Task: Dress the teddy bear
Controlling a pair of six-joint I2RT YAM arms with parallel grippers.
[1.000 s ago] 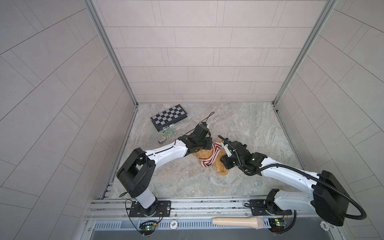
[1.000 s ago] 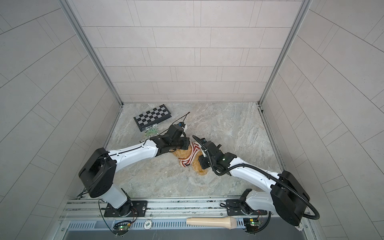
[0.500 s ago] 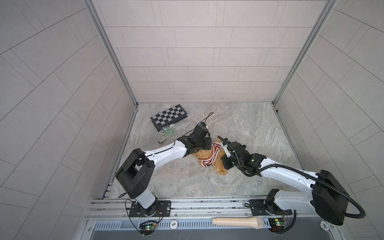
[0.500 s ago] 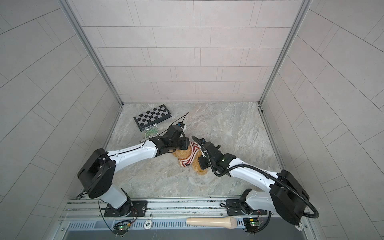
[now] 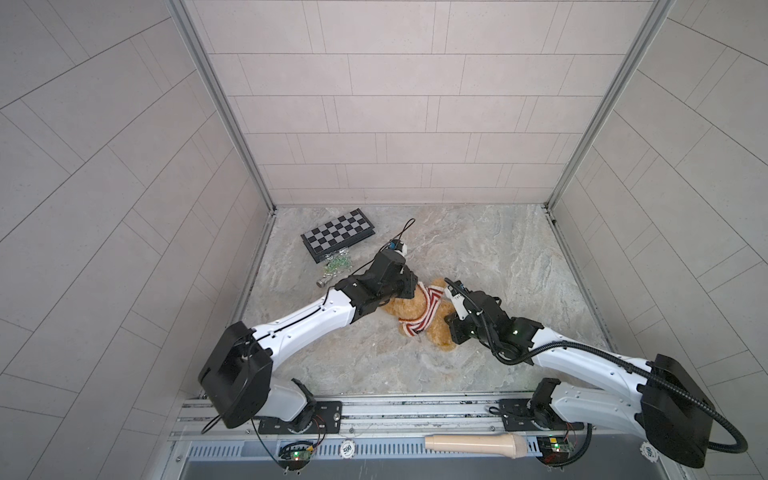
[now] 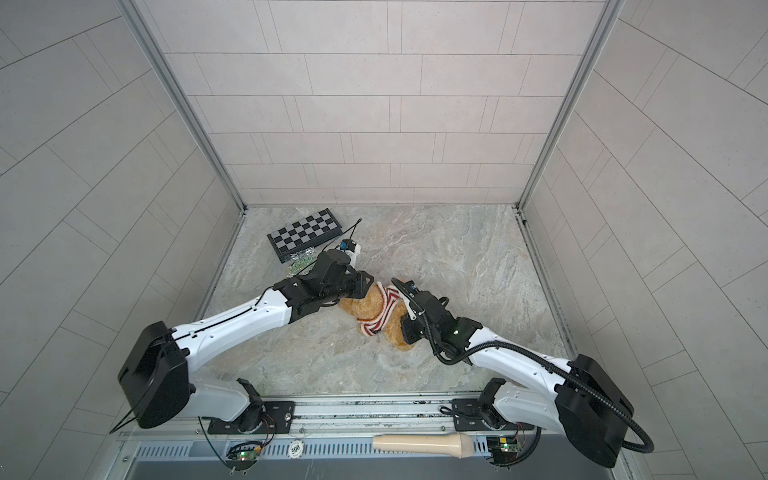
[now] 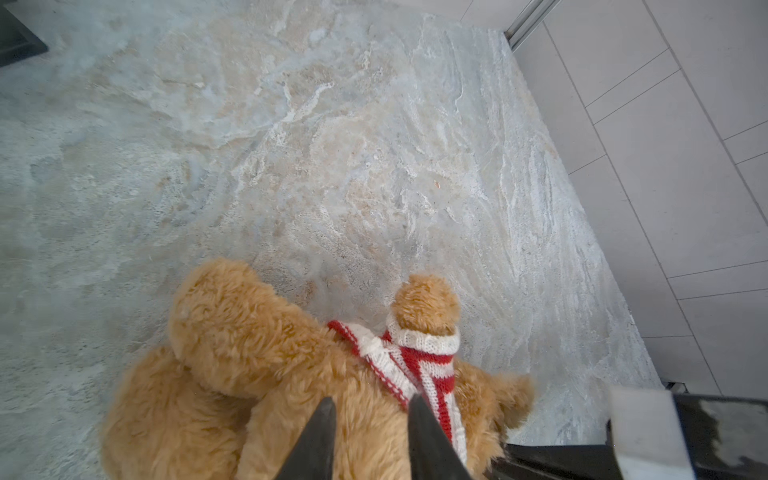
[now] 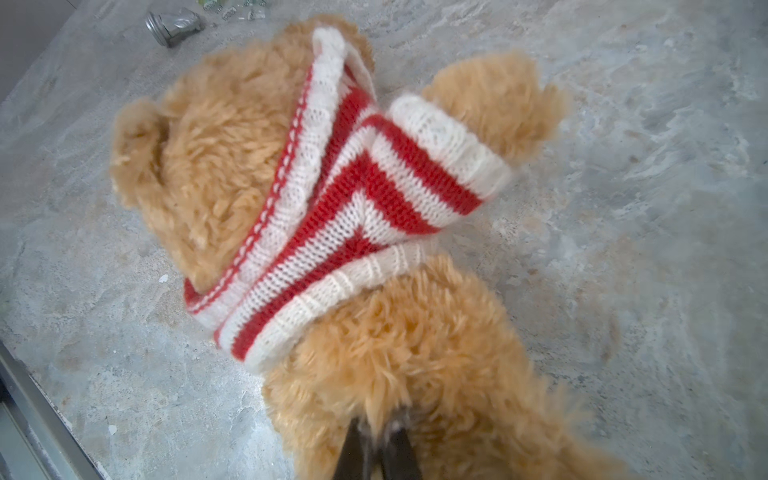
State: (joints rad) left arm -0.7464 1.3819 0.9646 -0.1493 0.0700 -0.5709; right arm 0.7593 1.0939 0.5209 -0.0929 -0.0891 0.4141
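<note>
Marbled grey-beige stone forms the bench [image 5: 478, 257], walled on three sides by pale tiles. In both top views the teddy bear [image 5: 405, 309] [image 6: 368, 305] lies on the bench near its middle, between the two arms. A red-and-white striped sweater [image 5: 428, 307] is bunched around its upper body. The left pincer [image 5: 409, 296] sits over the bear's head end and the right pincer [image 5: 445, 331] meets its lower body. A chessboard [image 5: 338, 235] lies well apart near the back left corner, with a small jar [image 5: 322, 283] on its side nearby.

From the left wrist, the left pincer [image 7: 372, 409] stands narrowly parted just above the bear [image 7: 249, 340]. Its dark fingers [image 7: 320, 440] show fur in the gap between them but grip nothing. One paw pokes out of a sweater [image 7: 419, 365] sleeve.

From the right wrist, the right pincer [image 8: 376, 428] is pressed together, its tips buried in the fur of the bear's [image 8: 415, 353] lower body and pinching a tuft. The sweater [image 8: 345, 208] sits gathered around the neck and chest, leaving the belly and legs bare. The view is somewhat blurred. The jar [image 8: 172, 27] lies beyond the bear's head.
</note>
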